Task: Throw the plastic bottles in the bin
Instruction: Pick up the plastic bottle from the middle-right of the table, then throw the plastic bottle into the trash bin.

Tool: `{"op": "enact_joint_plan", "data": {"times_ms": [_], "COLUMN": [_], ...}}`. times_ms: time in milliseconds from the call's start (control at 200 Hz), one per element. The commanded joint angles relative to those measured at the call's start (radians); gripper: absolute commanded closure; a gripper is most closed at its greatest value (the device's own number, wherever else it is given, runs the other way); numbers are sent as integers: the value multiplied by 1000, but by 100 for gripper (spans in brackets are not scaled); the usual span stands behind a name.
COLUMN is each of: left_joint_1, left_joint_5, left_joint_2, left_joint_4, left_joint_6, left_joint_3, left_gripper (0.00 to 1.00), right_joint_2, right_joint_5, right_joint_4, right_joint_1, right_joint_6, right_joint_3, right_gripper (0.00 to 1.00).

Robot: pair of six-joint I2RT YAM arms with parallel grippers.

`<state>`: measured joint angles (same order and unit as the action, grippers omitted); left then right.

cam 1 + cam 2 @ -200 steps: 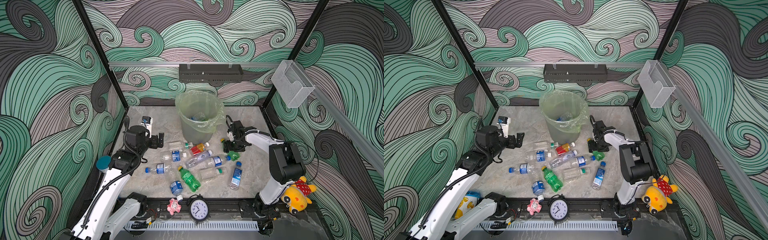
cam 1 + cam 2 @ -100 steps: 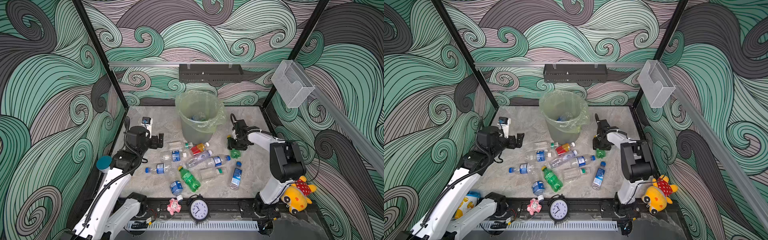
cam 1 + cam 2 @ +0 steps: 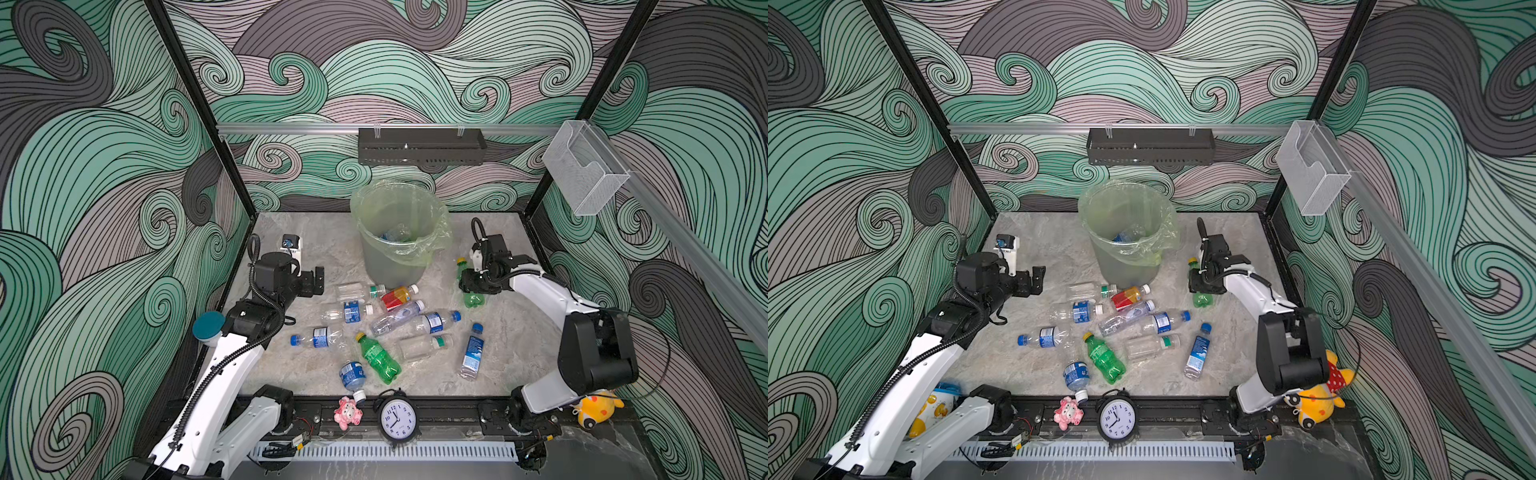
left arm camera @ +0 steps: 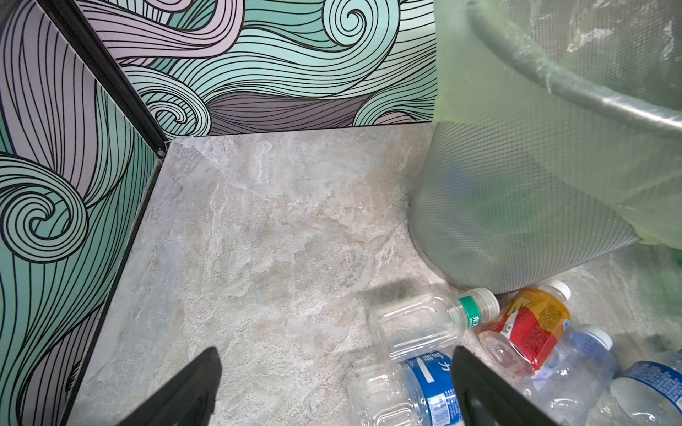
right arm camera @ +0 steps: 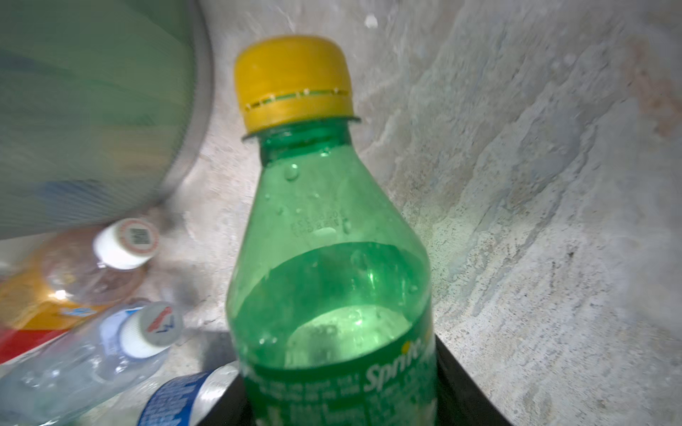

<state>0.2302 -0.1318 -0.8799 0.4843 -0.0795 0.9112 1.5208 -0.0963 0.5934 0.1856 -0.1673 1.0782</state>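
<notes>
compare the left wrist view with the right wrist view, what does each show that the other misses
Only the left wrist view: the open left gripper, the patterned wall and a clear green-banded bottle. Only the right wrist view: a green bottle with a yellow cap, held in the right gripper. Both: the bin, the red-orange labelled bottle beside it, and the marble table.

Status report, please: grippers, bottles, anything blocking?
Left gripper open, empty. Right gripper shut on green yellow-capped plastic bottle. Grey round bag-lined bin adjacent, nothing between.
</notes>
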Motion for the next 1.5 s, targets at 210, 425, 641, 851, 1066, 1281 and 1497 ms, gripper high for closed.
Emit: {"op": "enact_joint_plan", "data": {"times_ms": [210,425,641,851,1066,1281,1497], "left_joint_1": [-9,-11,-12,-12,-12,-14,-15], "left_joint_5": [-29,-44,-42,-41,-34,-16,-17], "left_joint_2": [34,22,-2,-2,-18,-27,-25], "left_joint_4": [22,6,-9,-15,-18,-27,11], "left_joint_6": [24,24,15,17,21,-3,32], "left_joint_3": [2,-2,7,1,11,25,49], "left_gripper": [1,1,1,1,1,1,1], "right_joint_2": [-259,-415,-548,-520,-311,132,152], "right_joint_5": [-99,-250,-304,-373,-348,-271,-243], "right_joint_4": [-9,-37,-132,-161,-200,123,216], "right_joint_1": [-5,-5,-5,-4,44,168,191], "right_joint_6": [38,64,54,18,-27,8,78], "right_joint_3": [18,7,-50,-4,284,883,912], "right_gripper": [45,46,45,46,50,30,20]}}
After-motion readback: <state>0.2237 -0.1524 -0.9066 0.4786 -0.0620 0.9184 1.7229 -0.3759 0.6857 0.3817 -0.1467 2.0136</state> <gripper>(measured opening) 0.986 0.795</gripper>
